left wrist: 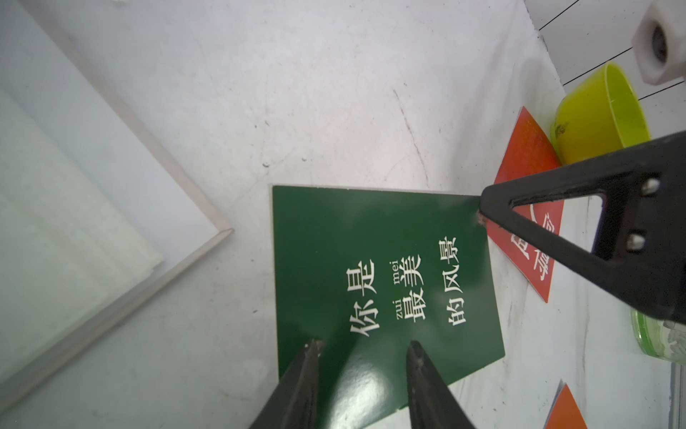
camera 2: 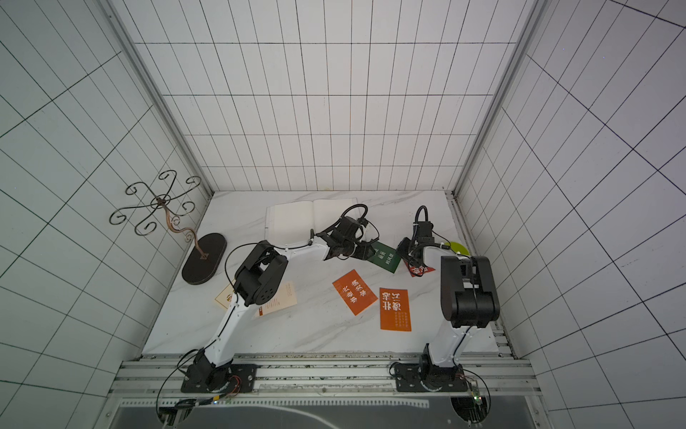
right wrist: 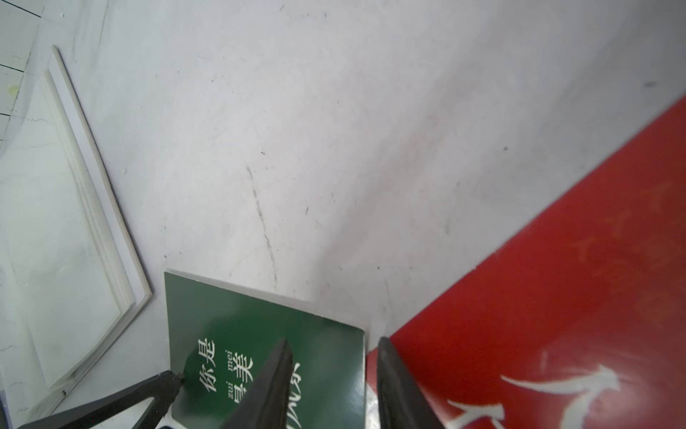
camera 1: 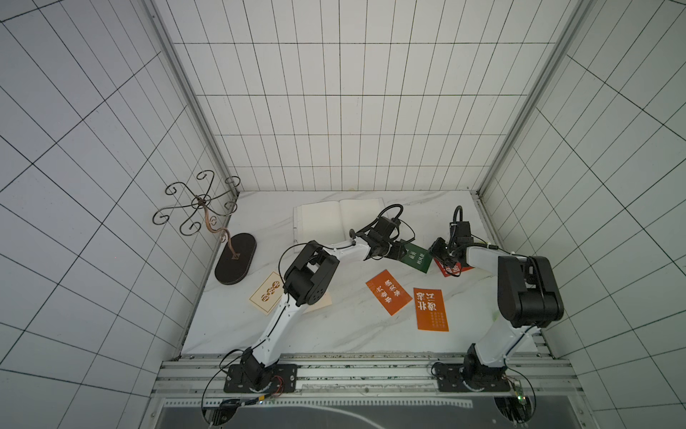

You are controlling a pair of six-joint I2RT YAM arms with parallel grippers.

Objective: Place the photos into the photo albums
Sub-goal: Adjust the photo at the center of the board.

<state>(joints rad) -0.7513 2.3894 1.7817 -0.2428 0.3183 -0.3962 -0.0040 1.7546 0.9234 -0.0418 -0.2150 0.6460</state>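
Note:
The dark green photo (left wrist: 371, 260) lies flat on the marble table, just right of the open photo album (camera 1: 334, 219) with its blank cream pages. My left gripper (left wrist: 363, 344) is open, both tips low over the green photo's near end. My right gripper (right wrist: 334, 341) is open too and straddles the green photo's (right wrist: 230, 327) other edge, one tip over green, one over the red photo (right wrist: 557, 278). Two orange photos (camera 1: 389, 291) (camera 1: 430, 309) lie nearer the front. A cream photo (camera 1: 265, 293) sits left, another (camera 2: 278, 299) partly under the left arm.
A yellow-green bowl (left wrist: 601, 115) stands by the right wall behind the red photo, with a green round lid (left wrist: 653, 334) close by. A scrolled metal stand (camera 1: 202, 208) on a dark oval base (camera 1: 235, 258) occupies the left side. Tiled walls enclose three sides.

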